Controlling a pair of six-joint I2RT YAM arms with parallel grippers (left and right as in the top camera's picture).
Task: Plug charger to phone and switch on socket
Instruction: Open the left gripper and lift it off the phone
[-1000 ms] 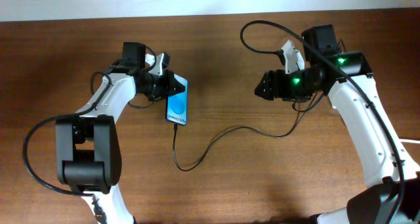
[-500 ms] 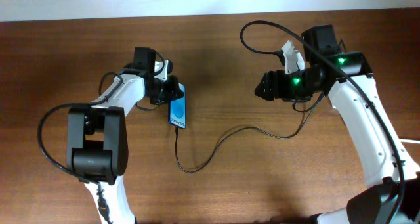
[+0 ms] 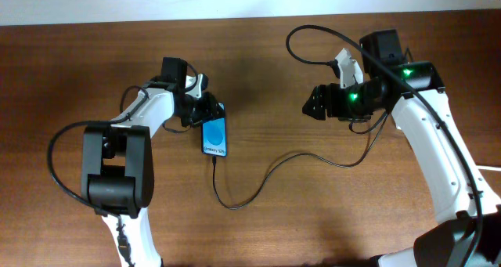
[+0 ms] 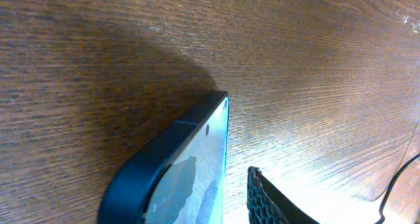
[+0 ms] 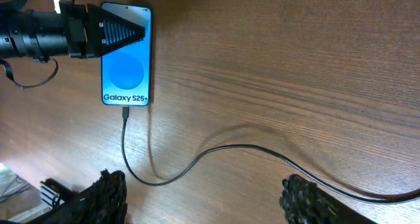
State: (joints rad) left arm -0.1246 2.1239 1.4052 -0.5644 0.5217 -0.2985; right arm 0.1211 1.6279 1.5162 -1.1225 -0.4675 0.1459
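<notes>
Wooden table (image 5: 295,66), phone (image 5: 126,73) with "Galaxy S25+" on screen.

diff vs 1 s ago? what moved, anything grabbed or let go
The left gripper carried the phone toward the robot's side of the table and laid it flatter. It then loosened, and a finger pad now stands off the phone. The charger cable's loop shifted along with it and is still plugged in. The right gripper stayed open and in place.

The phone (image 3: 215,136) lies on the bench (image 3: 258,55) (screen up), the charger (image 3: 234,207) looping away from its lower end.
</notes>
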